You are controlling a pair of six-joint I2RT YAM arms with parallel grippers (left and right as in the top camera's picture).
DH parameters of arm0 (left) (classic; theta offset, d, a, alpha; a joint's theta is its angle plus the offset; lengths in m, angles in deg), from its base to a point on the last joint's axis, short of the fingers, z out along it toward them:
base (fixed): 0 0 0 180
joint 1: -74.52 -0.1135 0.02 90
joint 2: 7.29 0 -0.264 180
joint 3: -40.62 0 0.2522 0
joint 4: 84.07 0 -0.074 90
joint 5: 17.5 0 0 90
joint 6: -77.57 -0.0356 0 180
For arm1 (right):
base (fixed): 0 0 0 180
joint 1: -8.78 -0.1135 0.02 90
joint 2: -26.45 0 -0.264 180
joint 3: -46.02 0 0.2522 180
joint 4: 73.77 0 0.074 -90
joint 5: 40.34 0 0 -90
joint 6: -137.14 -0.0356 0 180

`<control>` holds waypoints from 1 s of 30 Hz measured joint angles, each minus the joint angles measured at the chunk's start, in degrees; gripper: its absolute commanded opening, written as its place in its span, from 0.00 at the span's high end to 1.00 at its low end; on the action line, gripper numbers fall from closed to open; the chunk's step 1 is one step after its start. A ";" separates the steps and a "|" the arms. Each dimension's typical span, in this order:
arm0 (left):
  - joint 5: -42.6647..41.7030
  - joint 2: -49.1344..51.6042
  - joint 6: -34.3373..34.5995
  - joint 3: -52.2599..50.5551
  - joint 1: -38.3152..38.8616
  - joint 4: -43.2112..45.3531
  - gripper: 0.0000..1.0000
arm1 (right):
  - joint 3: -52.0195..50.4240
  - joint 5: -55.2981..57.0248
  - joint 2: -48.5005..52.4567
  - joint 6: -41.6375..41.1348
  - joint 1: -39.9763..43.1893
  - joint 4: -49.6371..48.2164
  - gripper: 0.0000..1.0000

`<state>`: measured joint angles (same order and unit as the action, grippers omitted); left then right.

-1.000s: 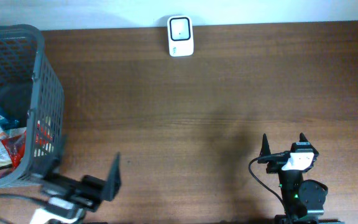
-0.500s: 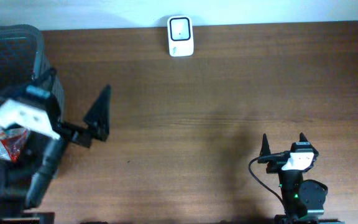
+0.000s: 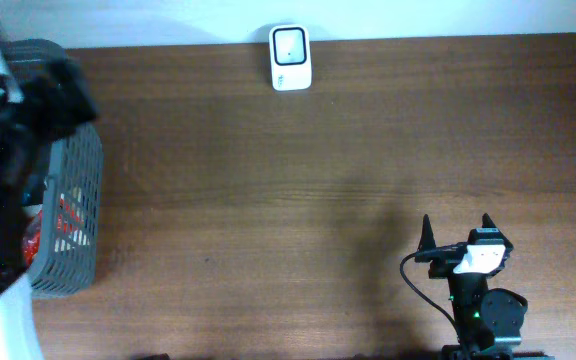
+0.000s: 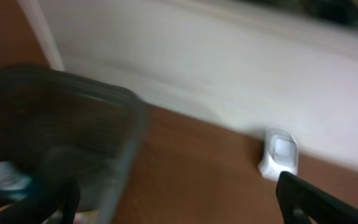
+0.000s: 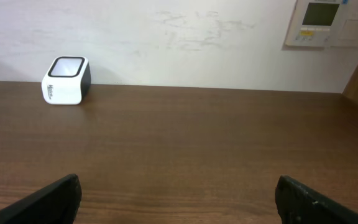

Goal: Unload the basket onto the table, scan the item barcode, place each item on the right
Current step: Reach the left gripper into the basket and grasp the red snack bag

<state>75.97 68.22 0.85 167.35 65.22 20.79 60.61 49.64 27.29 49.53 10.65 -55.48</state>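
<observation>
Several crinkled packets, red showing through the mesh, lay inside the grey plastic basket, low and to the left ahead of the left gripper. Its dark fingers stood wide apart and held nothing, and blur hid finer detail. White, boxy and round-cornered, the scanner sat farther ahead and to that gripper's right, against the pale wall. The right gripper, jaws likewise spread and empty, faced the scanner from well away, ahead to its left, across the smooth, dark wood-grain table.
</observation>
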 measured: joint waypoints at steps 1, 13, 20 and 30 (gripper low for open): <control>0.55 0.55 1.84 1.42 -3.39 -0.37 0.01 | 0.00 -0.02 0.00 0.02 0.00 0.00 0.02; 4.26 11.69 10.86 2.45 -21.40 -14.71 0.01 | 0.00 0.02 0.00 0.02 0.00 0.00 0.02; 4.96 21.79 13.40 2.45 -24.76 -21.22 0.01 | 0.00 0.02 0.00 0.02 0.00 0.02 0.02; 4.98 30.05 17.31 -2.38 -25.40 -24.61 0.01 | 0.00 0.00 0.00 0.02 0.00 0.02 0.02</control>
<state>80.95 98.27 18.16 164.96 39.82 -3.82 60.61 49.64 27.29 49.55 10.65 -55.46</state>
